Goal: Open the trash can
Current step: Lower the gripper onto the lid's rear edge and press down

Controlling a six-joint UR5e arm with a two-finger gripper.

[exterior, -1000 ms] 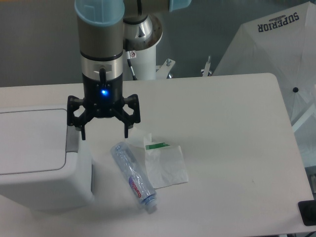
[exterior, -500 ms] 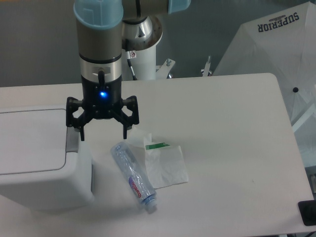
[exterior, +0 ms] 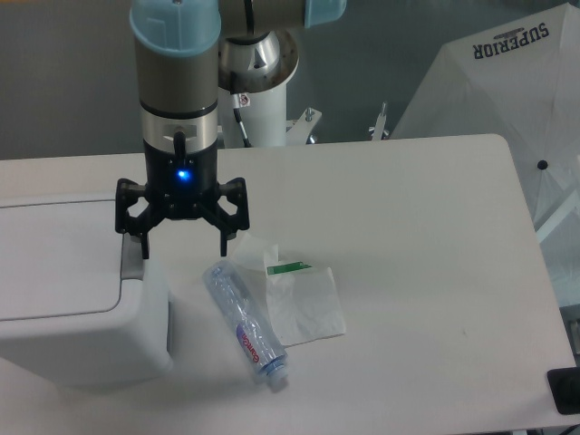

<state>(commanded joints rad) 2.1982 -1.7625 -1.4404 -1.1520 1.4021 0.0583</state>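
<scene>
The white trash can (exterior: 77,290) stands at the left edge of the desk (exterior: 417,245), its flat lid (exterior: 54,258) down and closed, with the grey push tab (exterior: 132,263) set in the lid's right-hand edge. The gripper (exterior: 182,251) hangs just above that edge with its jaws spread wide apart and holding nothing; one fingertip (exterior: 144,251) sits right over the grey tab, while the other hangs over the bare desk beside the bin. Whether the fingertip already touches the tab cannot be told from this view. The step in hand looks like the approach to the tab: lining one finger up over it before pressing. The next move would call for a short, straight descent so that finger bears down on the tab and releases the lid, with the wrist kept clear of the lid's path should it spring up. Just to the right lie a clear plastic water bottle (exterior: 246,323) and a crumpled plastic wrapper (exterior: 299,299), close to the free finger but not in the way of a vertical press.
</scene>
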